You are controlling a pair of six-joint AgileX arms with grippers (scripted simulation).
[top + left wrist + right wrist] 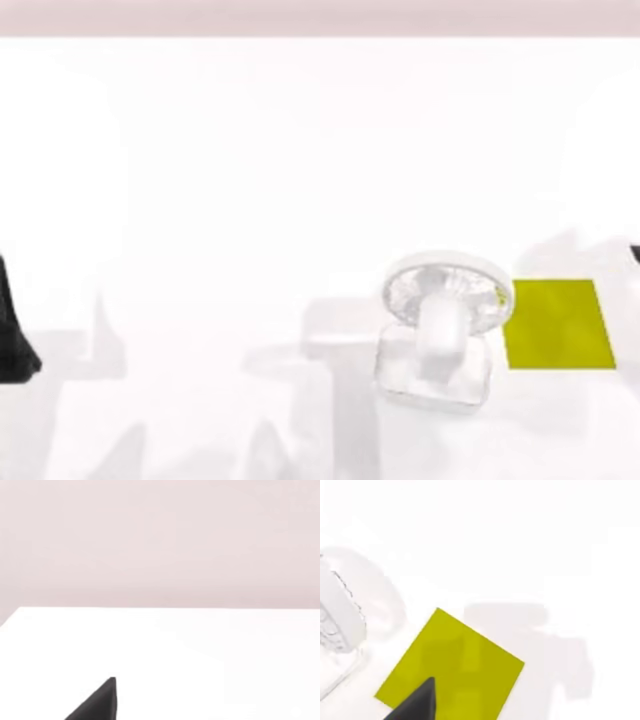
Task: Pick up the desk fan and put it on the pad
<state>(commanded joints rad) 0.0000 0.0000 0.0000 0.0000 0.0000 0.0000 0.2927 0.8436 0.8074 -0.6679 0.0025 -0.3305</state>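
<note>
The desk fan [440,325] is white and glossy and stands upright on the table right of centre, its round grilled head above a rounded square base. The olive-yellow pad [558,323] lies flat just to its right, and the fan's head overlaps the pad's left edge in the top view. My right gripper [635,255] shows only as a dark sliver at the right edge; its wrist view looks down on the pad [455,665], with the fan [340,615] beside it. My left gripper [12,340] is parked at the far left edge.
The white table [250,200] runs back to a pale pink wall [320,15]. Grey arm shadows fall on the front of the table. The left wrist view holds only table, wall and a dark tip of that gripper [97,705].
</note>
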